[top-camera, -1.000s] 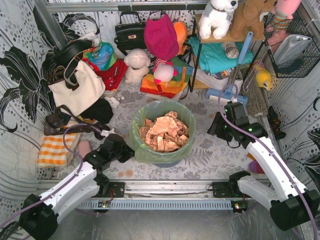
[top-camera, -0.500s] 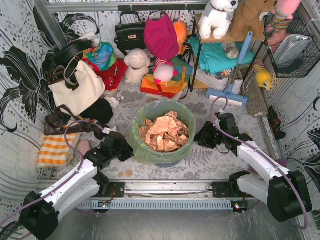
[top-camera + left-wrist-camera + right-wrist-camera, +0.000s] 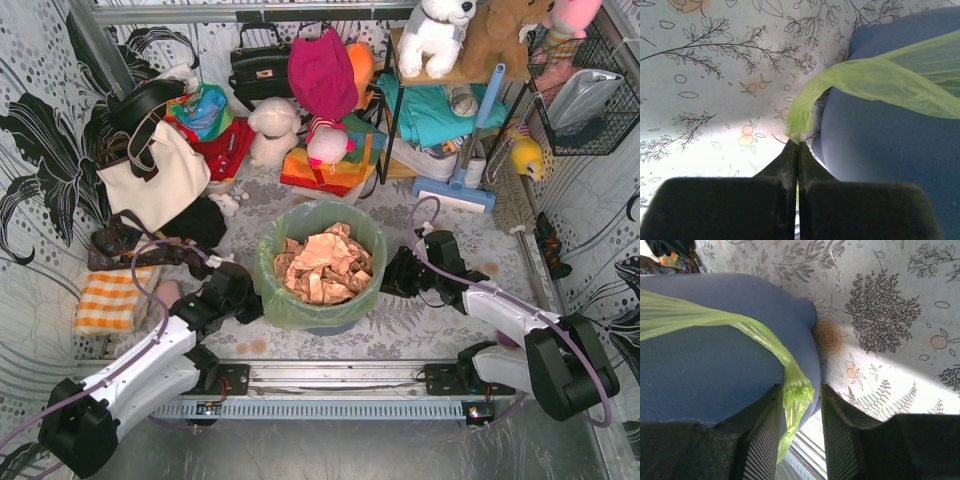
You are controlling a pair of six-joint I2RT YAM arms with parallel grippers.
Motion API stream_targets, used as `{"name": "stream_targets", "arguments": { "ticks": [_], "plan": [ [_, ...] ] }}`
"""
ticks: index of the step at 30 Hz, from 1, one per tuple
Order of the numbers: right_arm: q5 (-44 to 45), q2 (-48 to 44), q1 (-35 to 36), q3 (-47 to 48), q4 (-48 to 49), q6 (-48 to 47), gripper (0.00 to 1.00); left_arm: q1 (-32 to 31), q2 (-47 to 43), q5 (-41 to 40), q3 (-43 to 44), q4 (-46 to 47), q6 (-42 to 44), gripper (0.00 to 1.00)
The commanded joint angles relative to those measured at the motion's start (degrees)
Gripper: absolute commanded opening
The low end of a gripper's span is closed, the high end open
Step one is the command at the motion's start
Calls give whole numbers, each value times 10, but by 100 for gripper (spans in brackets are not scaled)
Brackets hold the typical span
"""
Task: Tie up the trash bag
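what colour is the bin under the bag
Blue. The bin shows best in the right wrist view, behind the light-green bag.

Overhead, the light is even and bright, everything sharp, just soft shadows under the arms [image 3: 150, 365]. On the left wrist view, the tablecloth [image 3: 695, 150] washes out to white glare at the near left, and the left gripper [image 3: 798, 148] is a dark, soft-edged silhouette. On the right wrist view, the trash bag [image 3: 767, 340] film glows translucent, and the right gripper [image 3: 799, 390] looks dim and blurred.
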Motion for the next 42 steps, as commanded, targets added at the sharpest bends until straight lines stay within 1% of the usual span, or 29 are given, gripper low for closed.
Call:
{"name": "stream_targets", "arguments": {
  "ticks": [1,3,9,10,12,14,18,20,23,27,30,33,37,42],
  "plan": [
    [-7,9,10,-23,44,23,34,2,2,8,18,8,10,0],
    [-3,10,10,-27,46,24,32,2,3,8,18,8,10,0],
    [-7,13,11,-47,65,36,30,3,3,8,16,10,10,0],
    [-7,13,11,-49,66,36,29,2,4,8,15,10,10,0],
    [-9,15,11,-54,76,39,23,2,4,10,14,11,11,0],
    [-16,21,11,-59,95,46,21,2,4,12,14,12,11,0],
    [-39,24,12,-82,156,83,23,2,5,12,15,11,11,0],
    [-42,16,14,-88,163,95,25,1,6,13,15,11,11,0],
    [-34,-7,14,-100,166,121,26,1,7,13,15,11,12,0],
    [-29,-24,14,-131,222,183,28,2,11,13,15,11,12,0],
    [-20,-35,14,-143,242,211,28,2,11,13,17,11,12,0],
    [-5,-53,13,-149,242,230,28,2,13,15,17,10,12,0],
    [20,-85,14,-156,225,244,31,2,16,16,18,11,14,0],
    [38,-112,14,-170,229,260,39,2,16,16,18,10,13,0]
  ]
}}
